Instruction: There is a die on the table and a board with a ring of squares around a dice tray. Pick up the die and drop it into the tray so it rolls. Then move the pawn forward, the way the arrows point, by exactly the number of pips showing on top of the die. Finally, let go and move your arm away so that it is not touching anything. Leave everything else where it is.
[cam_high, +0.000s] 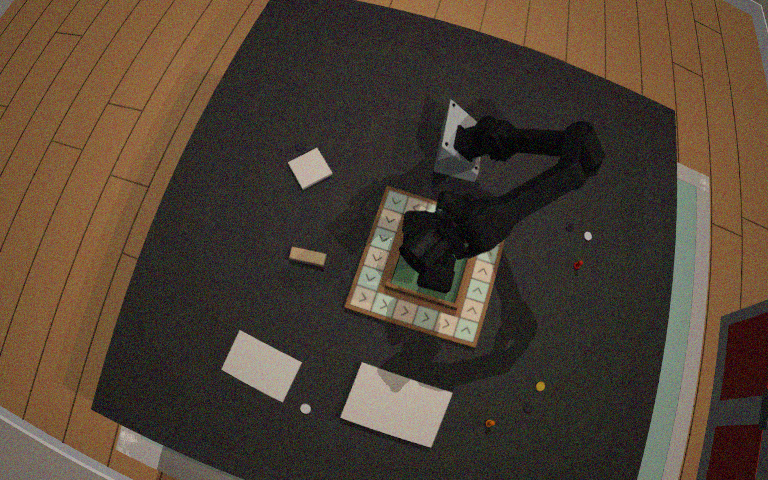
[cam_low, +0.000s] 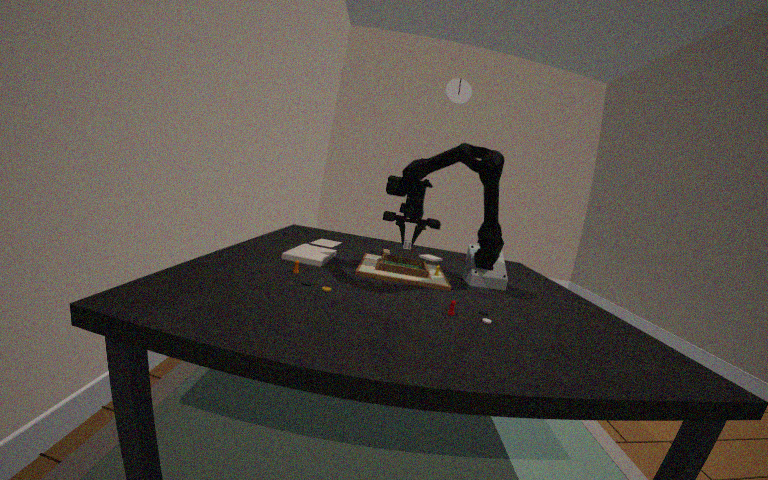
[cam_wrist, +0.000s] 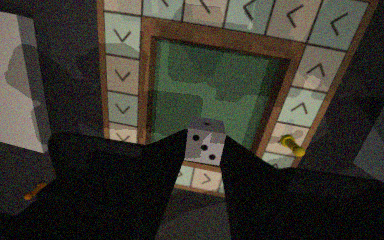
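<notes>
My gripper (cam_low: 407, 243) (cam_wrist: 204, 137) is shut on the die (cam_low: 407, 245) (cam_wrist: 204, 148), a pale cube. The wrist view shows a face with three pips and a face with one pip. The die hangs above the dice tray (cam_high: 419, 296) (cam_low: 396, 268) (cam_wrist: 225, 41), which has a green floor and wooden walls. The board (cam_high: 370, 277) (cam_wrist: 122, 75) has arrowed squares around the tray. The yellow pawn (cam_low: 437, 271) (cam_wrist: 292, 145) stands on a square on the board's side towards the arm's base. In the top view the arm hides the pawn, the fingers and the die.
A red pawn (cam_high: 578, 264) (cam_low: 451, 308) and white disc (cam_high: 587, 236) (cam_low: 487, 320) lie off one side of the board. An orange pawn (cam_high: 490, 423) (cam_low: 296, 267) and yellow disc (cam_high: 540, 386) (cam_low: 326, 288) are farther off. Pale slabs (cam_high: 396, 404) (cam_high: 261, 365) (cam_high: 309, 168) and a tan block (cam_high: 307, 255) surround the other sides.
</notes>
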